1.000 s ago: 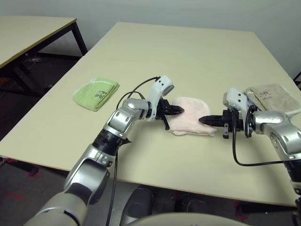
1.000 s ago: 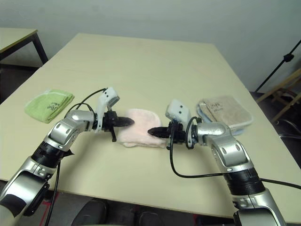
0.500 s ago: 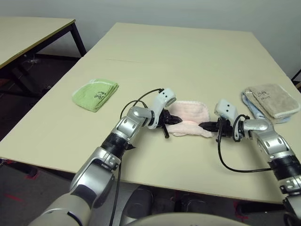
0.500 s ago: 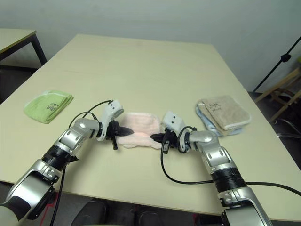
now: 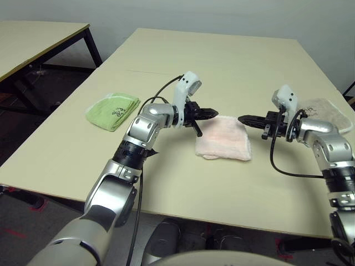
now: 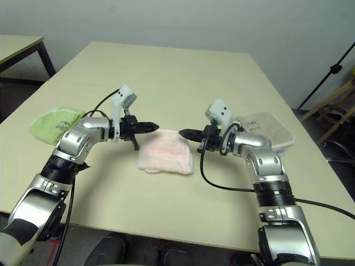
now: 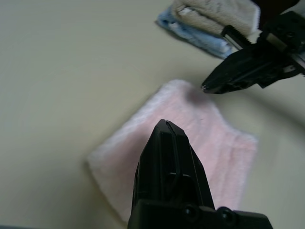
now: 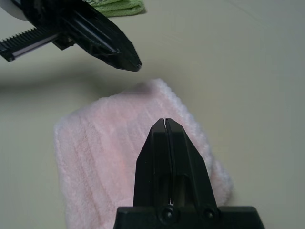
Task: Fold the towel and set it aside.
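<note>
The towel [image 5: 223,138] is a pale pink terry cloth lying folded into a small rectangle on the table, in front of me at the middle. My left gripper [image 5: 216,113] is shut and empty, hovering just above the towel's far left corner. My right gripper [image 5: 241,118] is shut and empty too, hovering off the towel's far right corner. Their tips point at each other across a small gap. Neither touches the towel. The left wrist view looks down over the shut left gripper [image 7: 165,123] onto the towel [image 7: 214,138]; the right wrist view does likewise with the right gripper [image 8: 165,120] and towel [image 8: 105,143].
A green folded towel [image 5: 112,109] lies at the left of the table [image 5: 222,61]. A beige towel on a light-blue one [image 6: 260,126] sits at the right, behind my right forearm. Another table [image 5: 33,39] stands far left.
Both grippers have let go of the towel's edge and lifted up and back from it. The towel now lies flat, folded. The camera has also shifted.
</note>
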### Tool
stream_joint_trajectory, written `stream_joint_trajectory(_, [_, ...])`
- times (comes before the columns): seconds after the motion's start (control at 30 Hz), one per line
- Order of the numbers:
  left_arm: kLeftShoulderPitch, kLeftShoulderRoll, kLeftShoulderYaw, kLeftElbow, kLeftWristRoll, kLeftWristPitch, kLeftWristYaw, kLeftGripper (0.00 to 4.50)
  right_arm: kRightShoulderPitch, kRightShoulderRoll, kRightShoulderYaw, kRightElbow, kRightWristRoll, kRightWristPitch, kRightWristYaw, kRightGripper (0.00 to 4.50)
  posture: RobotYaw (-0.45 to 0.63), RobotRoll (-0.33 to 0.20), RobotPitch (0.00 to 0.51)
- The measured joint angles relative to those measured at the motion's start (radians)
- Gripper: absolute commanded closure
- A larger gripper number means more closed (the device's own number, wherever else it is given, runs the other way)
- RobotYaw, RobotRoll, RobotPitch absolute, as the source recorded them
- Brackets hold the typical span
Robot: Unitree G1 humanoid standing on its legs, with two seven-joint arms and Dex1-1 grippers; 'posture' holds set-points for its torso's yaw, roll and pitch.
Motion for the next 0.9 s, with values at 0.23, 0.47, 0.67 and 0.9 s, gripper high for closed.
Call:
stream_joint_trajectory(0.23, [0.0, -0.042, -0.013, 0.131, 0.057, -0.107, 0.048, 4.49, 0.006, 0.052, 0.033, 0.046, -0.069, -0.075, -0.056, 4.47, 0.17, 0.0, 0.029])
stream_joint_trajectory(0.47, [0.018, -0.074, -0.045, 0.22, 0.133, -0.226, 0.086, 4.49, 0.009, 0.092, 0.044, 0.157, -0.13, -0.161, -0.119, 4.47, 0.16, 0.0, 0.032])
stream_joint_trajectory(0.67, [0.054, -0.085, -0.047, 0.28, 0.159, -0.277, 0.101, 4.49, 0.009, 0.124, 0.058, 0.242, -0.172, -0.216, -0.166, 4.47, 0.17, 0.0, 0.032])
stream_joint_trajectory(0.9, [0.054, -0.087, -0.033, 0.309, 0.178, -0.311, 0.101, 4.49, 0.009, 0.135, 0.057, 0.263, -0.172, -0.231, -0.158, 4.47, 0.16, 0.0, 0.033])
